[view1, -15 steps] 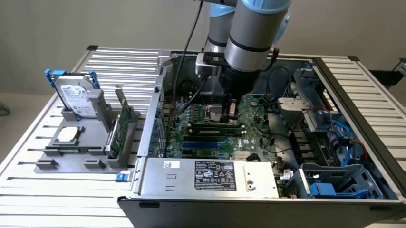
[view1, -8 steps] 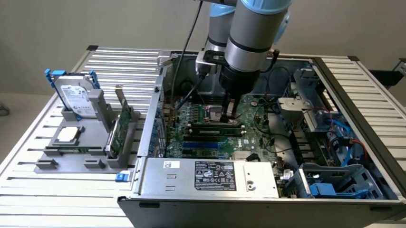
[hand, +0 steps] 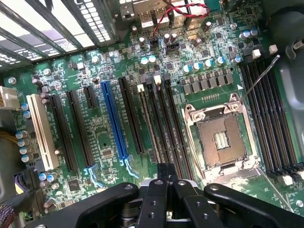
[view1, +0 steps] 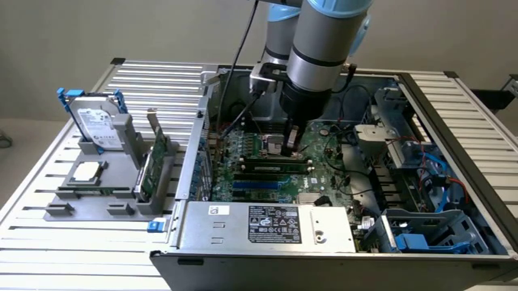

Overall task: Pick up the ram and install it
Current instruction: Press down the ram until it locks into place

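Going from the exterior view's left: there's a grey holder point(view1: 89, 197) on the slatted table point(view1: 33, 242) with a hard drive point(view1: 96, 124), a little silver processor chip point(view1: 87, 173) and a tall expansion card point(view1: 154, 163) standing in it. Right of that is the open PC case point(view1: 267, 233), and the arm reaches down into it.

The ram point(view1: 267, 159) isn't in the holder, it's down on the motherboard point(hand: 114, 199). It looks like it's sitting in one of the long slots, long axis running left to right across the board. The gripper point(view1: 293, 145) hangs over its right-hand end, just above it or touching, can't say which. The jaws are squeezed together with nothing between them; from the wrist view the gripper point(hand: 166, 173) points along the slot rows beside the bare CPU socket point(hand: 221, 140). My guess is it's pressing, not carrying.
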### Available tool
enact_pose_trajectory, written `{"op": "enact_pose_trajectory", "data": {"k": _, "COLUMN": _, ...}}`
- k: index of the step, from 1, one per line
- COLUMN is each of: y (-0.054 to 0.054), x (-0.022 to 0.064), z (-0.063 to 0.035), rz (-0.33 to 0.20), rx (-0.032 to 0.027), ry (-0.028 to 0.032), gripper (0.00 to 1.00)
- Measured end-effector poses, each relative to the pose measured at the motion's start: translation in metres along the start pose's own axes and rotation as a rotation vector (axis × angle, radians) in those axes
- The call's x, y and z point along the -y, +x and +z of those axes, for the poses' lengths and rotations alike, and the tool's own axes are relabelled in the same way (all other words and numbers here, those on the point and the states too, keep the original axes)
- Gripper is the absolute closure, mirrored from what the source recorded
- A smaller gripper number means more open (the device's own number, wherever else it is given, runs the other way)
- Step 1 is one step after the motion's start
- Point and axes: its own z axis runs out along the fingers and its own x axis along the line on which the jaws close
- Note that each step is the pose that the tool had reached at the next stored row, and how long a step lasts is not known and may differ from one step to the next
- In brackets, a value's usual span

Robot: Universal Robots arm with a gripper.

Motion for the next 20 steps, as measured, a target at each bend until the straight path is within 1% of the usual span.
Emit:
{"op": "enact_pose_trajectory", "data": {"k": 5, "y": 0.0, "x": -0.0001, "z": -0.0005, "rz": 0.032, "rx": 0.0024, "ry": 0.0009, "gripper": 0.89}}
{"op": "enact_pose_trajectory", "data": {"k": 7, "y": 0.0, "x": -0.0001, "z": -0.0006, "rz": 0.049, "rx": 0.002, "ry": 0.0019, "gripper": 0.89}}
{"op": "enact_pose_trajectory", "data": {"k": 14, "y": 0.0, "x": 0.0, "z": -0.0006, "rz": 0.127, "rx": -0.0083, "ry": 0.0088, "gripper": 0.89}}
{"op": "enact_pose_trajectory", "data": {"k": 18, "y": 0.0, "x": 0.0, "z": -0.0006, "rz": 0.172, "rx": -0.0174, "ry": 0.0139, "gripper": 0.89}}
{"op": "enact_pose_trajectory", "data": {"k": 20, "y": 0.0, "x": 0.0, "z": -0.0006, "rz": 0.196, "rx": -0.0205, "ry": 0.0162, "gripper": 0.89}}
